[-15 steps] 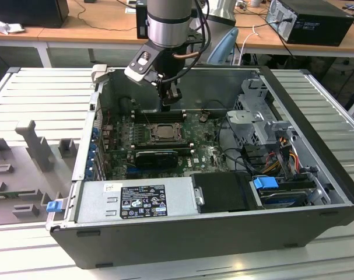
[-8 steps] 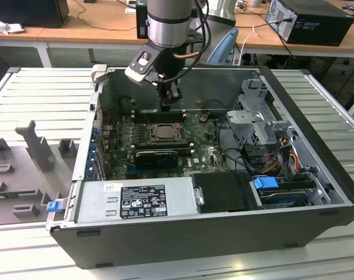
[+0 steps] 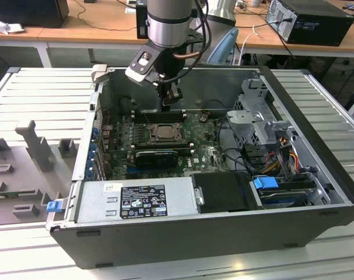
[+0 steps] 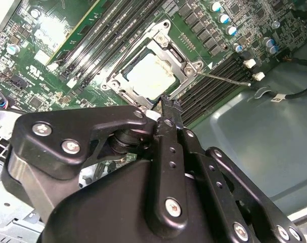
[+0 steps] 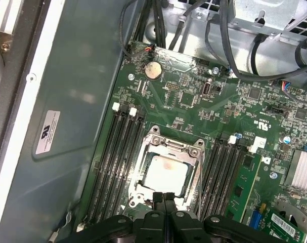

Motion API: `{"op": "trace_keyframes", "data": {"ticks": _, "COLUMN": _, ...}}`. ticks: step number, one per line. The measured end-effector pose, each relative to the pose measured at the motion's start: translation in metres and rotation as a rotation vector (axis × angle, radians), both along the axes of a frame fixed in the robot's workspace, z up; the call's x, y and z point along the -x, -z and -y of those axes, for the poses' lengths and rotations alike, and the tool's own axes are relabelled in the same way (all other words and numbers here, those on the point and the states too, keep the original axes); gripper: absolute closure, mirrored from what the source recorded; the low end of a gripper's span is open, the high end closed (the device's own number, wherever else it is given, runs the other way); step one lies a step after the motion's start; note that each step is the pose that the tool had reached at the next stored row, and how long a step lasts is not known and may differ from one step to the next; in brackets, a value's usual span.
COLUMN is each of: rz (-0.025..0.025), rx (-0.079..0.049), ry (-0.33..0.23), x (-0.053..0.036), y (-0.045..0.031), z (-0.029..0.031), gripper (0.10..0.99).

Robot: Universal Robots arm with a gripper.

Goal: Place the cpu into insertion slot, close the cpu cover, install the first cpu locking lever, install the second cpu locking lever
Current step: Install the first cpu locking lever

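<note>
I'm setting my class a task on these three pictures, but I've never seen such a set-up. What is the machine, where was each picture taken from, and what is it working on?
The machine is a robot arm reaching down into an open computer case. The exterior view looks on from off the arm; both wrist views come from cameras riding on the arm, looking past its claw. The claw is shut, with nothing seen in it, and hangs close over the edge of the cover, a silver frame lying flat on the green board. Through its window shows the cpu, a pale square chip already in place. A thin metal lever sticks out beside the cover.
</note>
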State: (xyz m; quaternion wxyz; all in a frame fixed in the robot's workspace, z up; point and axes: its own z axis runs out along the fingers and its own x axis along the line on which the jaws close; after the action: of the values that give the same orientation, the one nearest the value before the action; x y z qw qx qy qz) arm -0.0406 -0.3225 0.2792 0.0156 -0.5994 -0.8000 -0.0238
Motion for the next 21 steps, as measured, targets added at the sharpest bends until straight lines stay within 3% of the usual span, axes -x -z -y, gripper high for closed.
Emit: {"op": "trace_keyframes", "data": {"ticks": 21, "rz": 0.0, "rx": 0.0, "ry": -0.037, "x": 0.0, "y": 0.0, "z": 0.0, "gripper": 0.98}}
